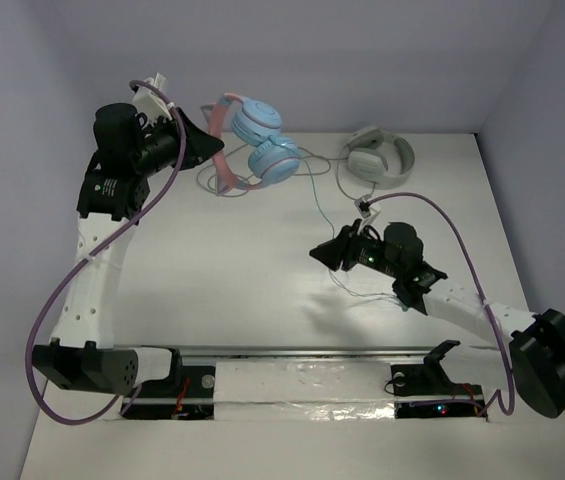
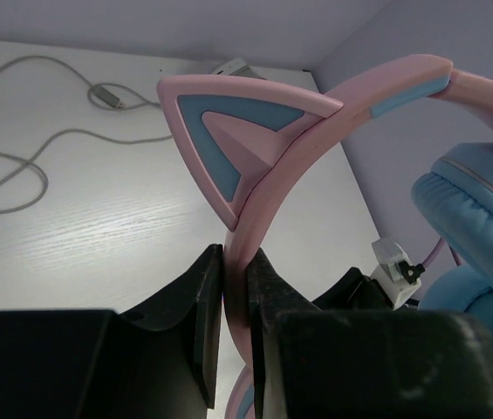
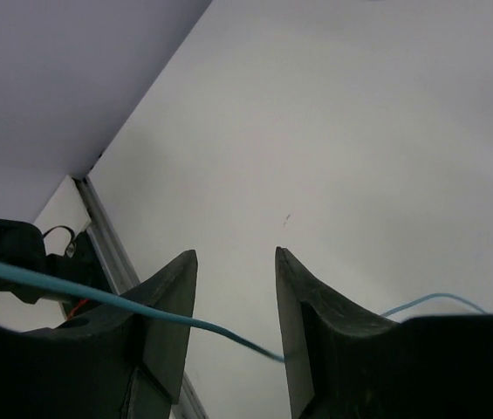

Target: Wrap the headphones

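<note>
pinching the pink headband (image 2: 239, 249), the left jaws hold the headphones (image 1: 254, 148) at the table's (image 1: 222, 270) back left; their thin cable (image 3: 71, 289) runs crosswise through the half-spread right jaws, not yet gripped.

Headphones, 2 sets: pink headphones (image 1: 274, 160); white headphones (image 1: 377, 158).
Earcups (image 1: 258, 124) on the pink set, blue: 2.
Pointed ears (image 2: 229, 131) on the pink headband: 2 showing, left wrist view.
Cables, 2: blue cable (image 1: 317, 197); grey cable (image 2: 19, 166).
Arms, 2: left arm (image 1: 97, 270); right arm (image 1: 462, 305).
Grippers, 2: left gripper (image 1: 207, 135); right gripper (image 1: 324, 252). Fingers per gripper: 2.
Table (image 1: 222, 270): 1.
</note>
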Available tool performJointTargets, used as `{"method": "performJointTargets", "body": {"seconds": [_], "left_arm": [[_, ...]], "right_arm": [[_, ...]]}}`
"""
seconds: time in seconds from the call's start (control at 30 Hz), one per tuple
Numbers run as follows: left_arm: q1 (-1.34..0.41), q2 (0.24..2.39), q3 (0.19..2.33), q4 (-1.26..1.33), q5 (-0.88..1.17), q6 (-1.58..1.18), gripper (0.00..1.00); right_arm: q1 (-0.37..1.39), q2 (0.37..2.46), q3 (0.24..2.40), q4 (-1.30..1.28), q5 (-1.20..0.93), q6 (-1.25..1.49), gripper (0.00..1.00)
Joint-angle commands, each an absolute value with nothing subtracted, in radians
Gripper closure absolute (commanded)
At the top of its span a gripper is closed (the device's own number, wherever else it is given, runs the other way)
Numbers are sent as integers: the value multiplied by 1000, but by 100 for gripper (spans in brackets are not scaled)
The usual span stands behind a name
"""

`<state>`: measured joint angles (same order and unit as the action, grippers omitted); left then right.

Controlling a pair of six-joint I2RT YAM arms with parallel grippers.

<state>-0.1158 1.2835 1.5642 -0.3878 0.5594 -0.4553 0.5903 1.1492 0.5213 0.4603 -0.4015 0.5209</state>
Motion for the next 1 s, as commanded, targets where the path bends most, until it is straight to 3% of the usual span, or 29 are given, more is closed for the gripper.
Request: {"method": "performJointTargets", "body": {"seconds": [0.0,0.13,0.2,0.23,0.27,0.4,0.5,0.67,0.73,0.97], "left_arm": [[-109,1276,1586,-334,600,-489,100],[-100,1278,1614,-367,578,-472,100],[-100,1288,1629,-371,572,-469,100],[-100,1293,1638,-370,571,-469,100],[-100,1296,1638,-367,566,-471,100],[-100,1313,1589,-331,543,-488,100],[-100,1316,1536,-308,464,-485,100],[-100,1302,1439,-324,352,-442,100],[-110,1267,1349,-318,325,-423,100],[-120,1169,1172,-385,262,-344,100]], "right_arm": [[592,1192,571,583,-425,526,53],[592,1244,588,598,-431,518,53],[592,1256,577,624,-434,531,59],[592,1256,566,630,-437,541,63],[592,1255,565,632,-434,548,79],[592,1223,589,543,-437,575,99],[626,1187,664,329,-368,551,100],[635,1091,771,-42,-48,483,100],[635,1083,853,-115,120,469,100],[635,1135,1098,-201,360,365,100]]}}
